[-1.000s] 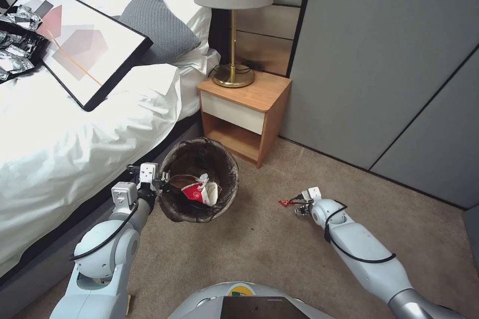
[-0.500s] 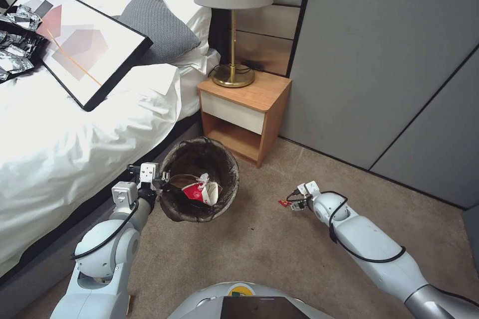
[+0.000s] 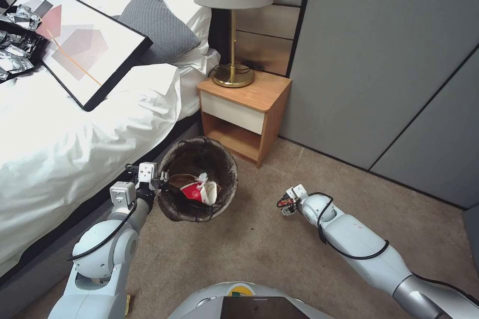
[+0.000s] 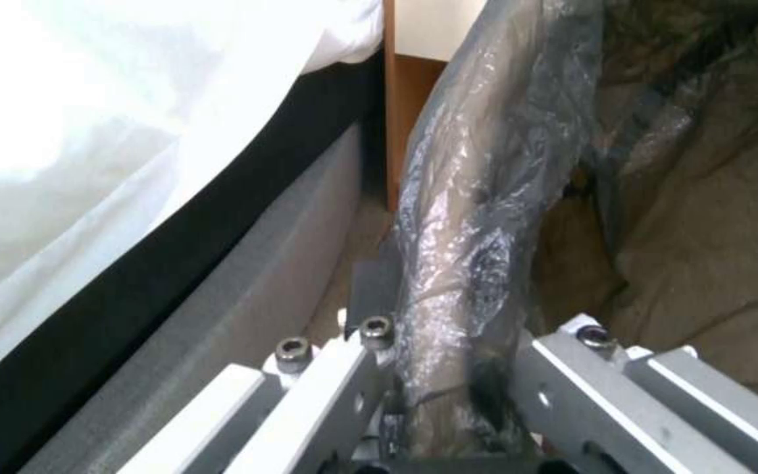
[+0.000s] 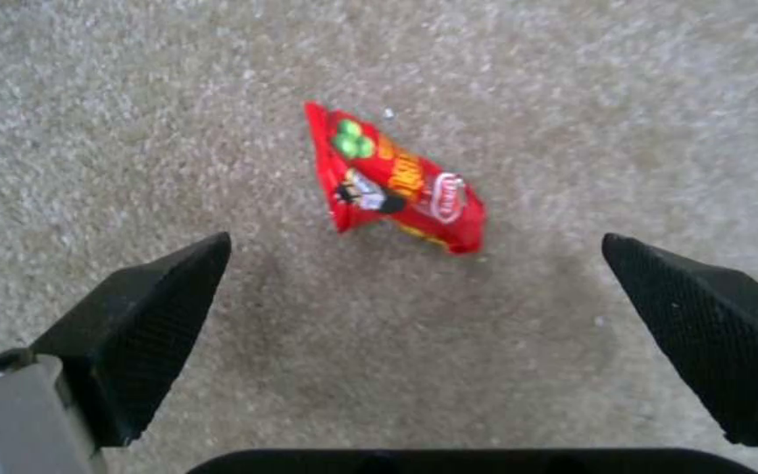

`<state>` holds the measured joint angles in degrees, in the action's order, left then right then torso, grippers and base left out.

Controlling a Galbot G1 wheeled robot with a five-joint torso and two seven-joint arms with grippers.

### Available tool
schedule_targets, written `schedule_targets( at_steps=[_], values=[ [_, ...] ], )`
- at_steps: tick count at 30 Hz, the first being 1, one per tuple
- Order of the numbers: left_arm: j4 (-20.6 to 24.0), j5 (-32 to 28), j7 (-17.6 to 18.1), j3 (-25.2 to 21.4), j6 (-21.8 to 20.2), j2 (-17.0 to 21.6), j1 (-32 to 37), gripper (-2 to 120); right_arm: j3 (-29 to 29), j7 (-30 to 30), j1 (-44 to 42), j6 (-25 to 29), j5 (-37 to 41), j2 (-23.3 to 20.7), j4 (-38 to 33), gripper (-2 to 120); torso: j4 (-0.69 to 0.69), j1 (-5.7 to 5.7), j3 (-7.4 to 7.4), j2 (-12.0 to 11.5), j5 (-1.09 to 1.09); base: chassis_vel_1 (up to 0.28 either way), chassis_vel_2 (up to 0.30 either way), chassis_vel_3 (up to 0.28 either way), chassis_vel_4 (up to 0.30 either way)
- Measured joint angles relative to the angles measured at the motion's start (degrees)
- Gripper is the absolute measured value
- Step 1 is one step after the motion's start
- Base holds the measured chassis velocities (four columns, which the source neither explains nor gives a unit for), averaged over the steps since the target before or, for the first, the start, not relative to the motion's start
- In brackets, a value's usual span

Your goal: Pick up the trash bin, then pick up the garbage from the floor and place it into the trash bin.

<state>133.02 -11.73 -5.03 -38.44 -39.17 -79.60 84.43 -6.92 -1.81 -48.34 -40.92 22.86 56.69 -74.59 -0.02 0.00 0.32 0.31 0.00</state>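
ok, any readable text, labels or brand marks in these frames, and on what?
None reads clearly.
Red snack wrapper on the carpet under the open right gripper: printed lettering and a logo, too blurred to read.
Red-and-white cup in the bin held by the left gripper: pattern too small to read.
Yellow-green sticker on the robot's torso: unreadable.

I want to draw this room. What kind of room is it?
Most likely a bedroom, maybe in a hotel. There is a bed with white covers and a grey pillow, a wooden nightstand beside it with a lamp on top, and carpet on the floor.
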Motion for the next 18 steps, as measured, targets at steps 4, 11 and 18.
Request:
schedule_targets(
  at_steps=[4,11,18],
  values=[
    [0.00,-0.01,0.00,0.03,0.00,0.02,0.03,0,0.80,-0.33,-0.10,0.45,0.48,1.27,1.56,100,0.00,0.00,0.00,0.00,0.00,0.000,0.000,0.000,0.000],
    [0.01,-0.02,-0.04,0.05,-0.01,0.15,0.03,0,1.32,-0.39,0.61,1.22,0.61,1.66,3.64,100,0.00,0.00,0.00,0.00,0.00,0.000,0.000,0.000,0.000],
    [0.00,-0.02,-0.07,0.05,0.00,0.11,0.04,0,1.85,-0.71,1.38,1.63,1.11,1.61,4.22,100,0.00,0.00,0.00,0.00,0.00,0.000,0.000,0.000,0.000]
  ],
)
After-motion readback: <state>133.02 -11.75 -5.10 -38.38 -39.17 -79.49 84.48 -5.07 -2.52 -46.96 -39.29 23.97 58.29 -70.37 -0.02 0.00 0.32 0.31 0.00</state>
